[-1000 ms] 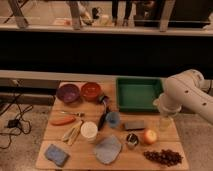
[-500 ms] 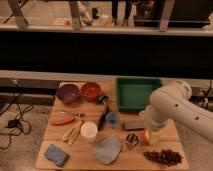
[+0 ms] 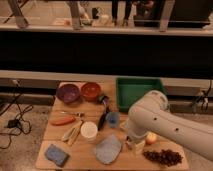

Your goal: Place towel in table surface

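**Jaws wide and empty, just right of the towel**
My gripper (image 3: pixel 135 145) hangs well above the near right of the table surface (image 3: pixel 82 154), holding nothing. The towel (image 3: pixel 107 149) lies flat at the near edge, just left of me and nearer than the white cup (image 3: pixel 89 131). I judge it light, limp and unbreakable, so I would pinch its right edge.
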Motion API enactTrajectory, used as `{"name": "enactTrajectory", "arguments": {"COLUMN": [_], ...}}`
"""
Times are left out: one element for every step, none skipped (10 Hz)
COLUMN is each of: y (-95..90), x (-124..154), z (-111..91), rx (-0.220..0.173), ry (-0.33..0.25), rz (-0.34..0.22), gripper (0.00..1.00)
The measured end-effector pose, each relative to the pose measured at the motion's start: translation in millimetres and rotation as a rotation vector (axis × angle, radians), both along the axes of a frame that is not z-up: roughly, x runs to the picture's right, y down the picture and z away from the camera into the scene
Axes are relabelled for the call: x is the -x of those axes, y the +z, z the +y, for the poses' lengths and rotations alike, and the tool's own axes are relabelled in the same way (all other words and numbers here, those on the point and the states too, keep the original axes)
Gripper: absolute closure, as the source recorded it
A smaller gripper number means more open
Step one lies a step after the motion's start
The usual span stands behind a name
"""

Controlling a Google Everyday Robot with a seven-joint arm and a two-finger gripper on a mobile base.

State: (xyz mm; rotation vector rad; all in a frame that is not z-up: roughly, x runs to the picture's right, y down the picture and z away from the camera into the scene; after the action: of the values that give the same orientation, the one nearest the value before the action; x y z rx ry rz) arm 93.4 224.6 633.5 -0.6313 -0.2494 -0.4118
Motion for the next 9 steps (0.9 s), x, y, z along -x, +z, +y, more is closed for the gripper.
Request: {"name": "enactTrajectory", "arguments": {"y": [0.6,1.9,2.8,3.8,4.8,5.1,5.6,6.4,7.2], "x": [16.0,32.3,40.6,44.3,50.3,55.1,63.3,73.7,82.8], "z": [11.0,26.3,35.4,41.6,49.4,54.3,60.6,67.0,70.9], "rx": [0.014,0.033,0.044,0.054,0.065,0.070,0.077,0.083,0.088], "ry": [-0.022,-0.047,-0.062,-0.071,-0.081,-0.091,-0.105,-0.120,-0.131], "rz": [-0.024,-0.051,-0.068,-0.076,-0.089,-0.099,-0.113,-0.127,-0.139], "gripper": [0.20,0.20,0.20,0.20,0.20,0.20,0.20,0.20,0.20]}}
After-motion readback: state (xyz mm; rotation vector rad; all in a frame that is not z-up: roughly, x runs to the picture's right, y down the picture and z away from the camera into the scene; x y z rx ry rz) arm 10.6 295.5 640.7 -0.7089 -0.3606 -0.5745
